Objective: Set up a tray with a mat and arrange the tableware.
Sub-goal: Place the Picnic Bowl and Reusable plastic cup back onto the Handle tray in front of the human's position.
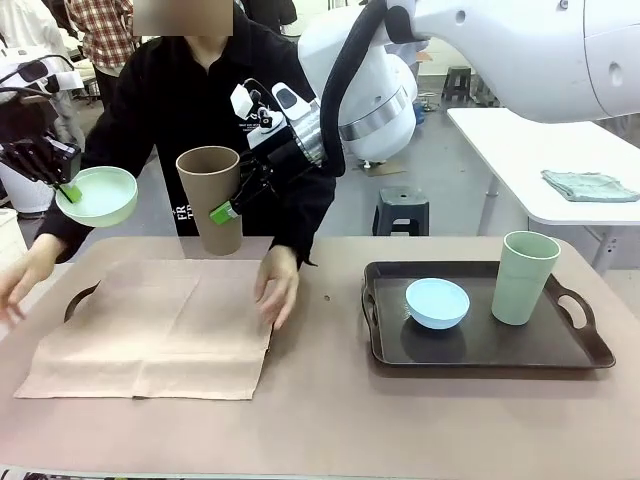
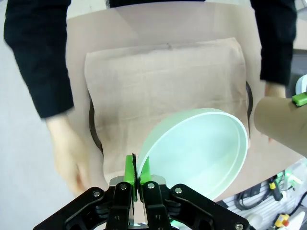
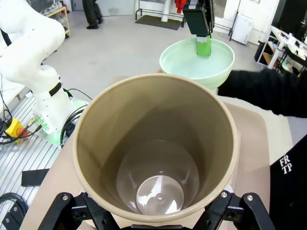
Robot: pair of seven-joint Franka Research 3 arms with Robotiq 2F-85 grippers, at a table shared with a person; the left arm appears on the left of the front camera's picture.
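Note:
My left gripper (image 1: 66,190) is shut on the rim of the mint green bowl (image 1: 98,195), holding it in the air at the far left. In the left wrist view its green fingers (image 2: 129,168) pinch the bowl's rim (image 2: 201,148) above the mat (image 2: 163,91). My right gripper (image 1: 228,205) is shut on the tan-brown cup (image 1: 210,195), upright above the mat's far edge. The cup (image 3: 156,148) looks empty between the fingers. A person's hand (image 1: 278,285) presses the tan mat (image 1: 150,335) over a dark tray, whose handle (image 1: 80,298) sticks out.
A second dark tray (image 1: 590,355) at the right carries the light blue bowl (image 1: 437,302) and the pale green cup (image 1: 525,277). The person's other hand (image 1: 20,285) moves in the air at the mat's left. A white table with a folded cloth (image 1: 590,185) stands behind.

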